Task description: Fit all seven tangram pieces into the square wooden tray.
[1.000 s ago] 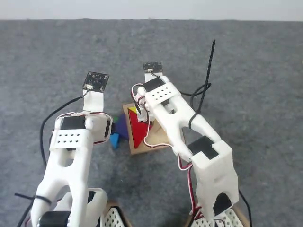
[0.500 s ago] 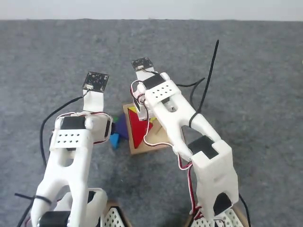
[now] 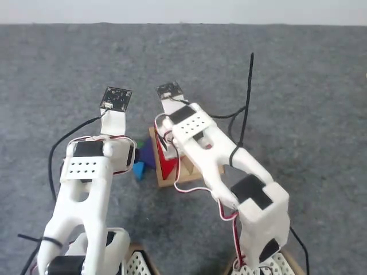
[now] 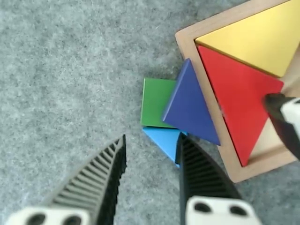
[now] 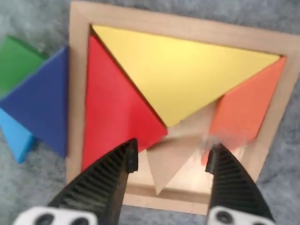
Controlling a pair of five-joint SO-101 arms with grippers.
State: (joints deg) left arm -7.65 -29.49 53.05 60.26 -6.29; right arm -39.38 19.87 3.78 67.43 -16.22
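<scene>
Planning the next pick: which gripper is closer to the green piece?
Left. The left gripper hovers just short of the green piece, outside the tray; the right gripper hangs over the tray's middle.

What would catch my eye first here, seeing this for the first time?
The bright colours: a yellow triangle, a red triangle and an orange piece lie inside the square wooden tray. Just outside it a dark blue triangle, a green piece and a light blue piece lie bunched on the grey carpet. The right hand hangs open over the tray, the left hand open by the loose pieces.
</scene>
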